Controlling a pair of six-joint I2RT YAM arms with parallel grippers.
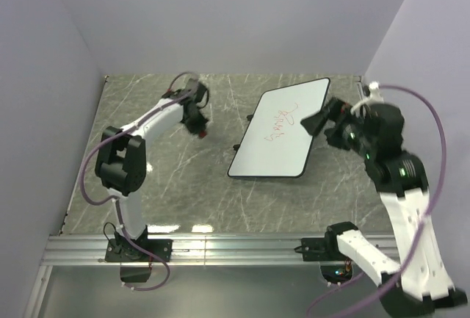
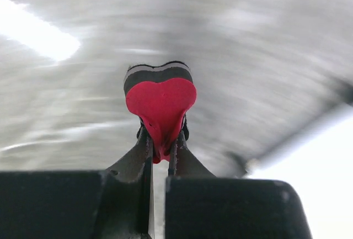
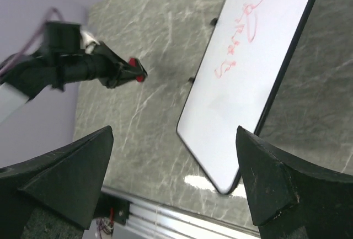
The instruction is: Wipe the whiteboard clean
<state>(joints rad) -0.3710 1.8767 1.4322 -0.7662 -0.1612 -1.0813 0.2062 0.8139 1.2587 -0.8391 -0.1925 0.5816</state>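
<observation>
The left arm (image 1: 150,128) rises from the worktop's near edge, folds at the elbow and reaches toward the middle of the table. Its wrist is bent down and its jaws are clamped tight on a red eraser (image 2: 160,104). The right arm (image 1: 402,175) stands up along the right edge and leans inward, wrist pointing left, its jaws spread wide and holding nothing.

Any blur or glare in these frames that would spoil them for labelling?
Left wrist: the table is streaked with blur, with a blown-out patch at upper left, but the eraser is sharp. Right wrist: crisp, and the whiteboard shows its red writing clearly. Top external: sharp, with one small glare spot on the table.
</observation>
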